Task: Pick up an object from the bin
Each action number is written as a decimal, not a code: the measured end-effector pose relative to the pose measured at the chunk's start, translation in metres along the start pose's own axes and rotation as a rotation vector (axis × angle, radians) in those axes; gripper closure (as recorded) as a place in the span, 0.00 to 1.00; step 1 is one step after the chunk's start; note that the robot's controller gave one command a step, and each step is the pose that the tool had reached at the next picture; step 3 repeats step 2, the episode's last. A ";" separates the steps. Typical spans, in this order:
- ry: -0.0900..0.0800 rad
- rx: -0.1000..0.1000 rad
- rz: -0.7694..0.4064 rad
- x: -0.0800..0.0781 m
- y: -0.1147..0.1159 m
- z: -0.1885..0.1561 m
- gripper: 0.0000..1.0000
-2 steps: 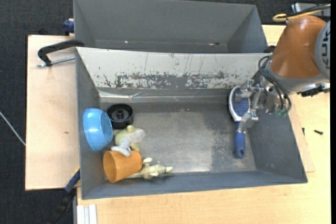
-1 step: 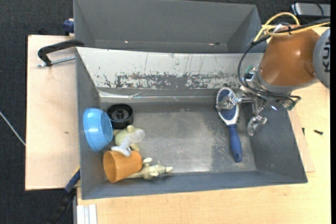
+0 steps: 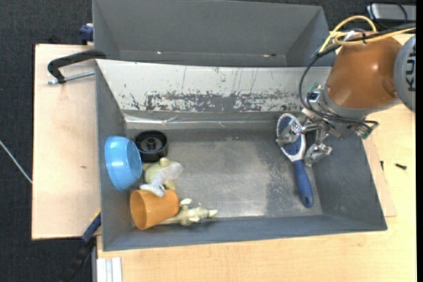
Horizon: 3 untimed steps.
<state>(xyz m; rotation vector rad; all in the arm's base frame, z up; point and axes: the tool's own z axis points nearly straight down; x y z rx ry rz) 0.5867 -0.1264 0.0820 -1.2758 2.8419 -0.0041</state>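
My gripper (image 3: pixel 303 142) hangs low at the right end of the bin, under the arm's orange cover. It stands open, one metal finger (image 3: pixel 286 131) to the left and the other (image 3: pixel 319 152) to the right of the head of a blue brush. The brush (image 3: pixel 303 181) lies on the bin floor. Its white and blue head sits between the fingers, and its blue handle points toward the bin's front wall.
A small heap fills the front left corner: a blue bowl (image 3: pixel 122 162) on its side, a black round wheel (image 3: pixel 151 144), an orange cup (image 3: pixel 153 208) lying down, a pale yellow-white thing (image 3: pixel 162 174) and a cream toy figure (image 3: pixel 195 214).
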 end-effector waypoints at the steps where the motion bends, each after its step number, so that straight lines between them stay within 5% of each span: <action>1: 0.015 -0.003 -0.014 0.005 0.009 -0.107 1.00; 2: 0.016 -0.007 -0.188 0.006 0.002 -0.167 1.00; 3: 0.016 -0.007 -0.188 0.006 0.002 -0.167 1.00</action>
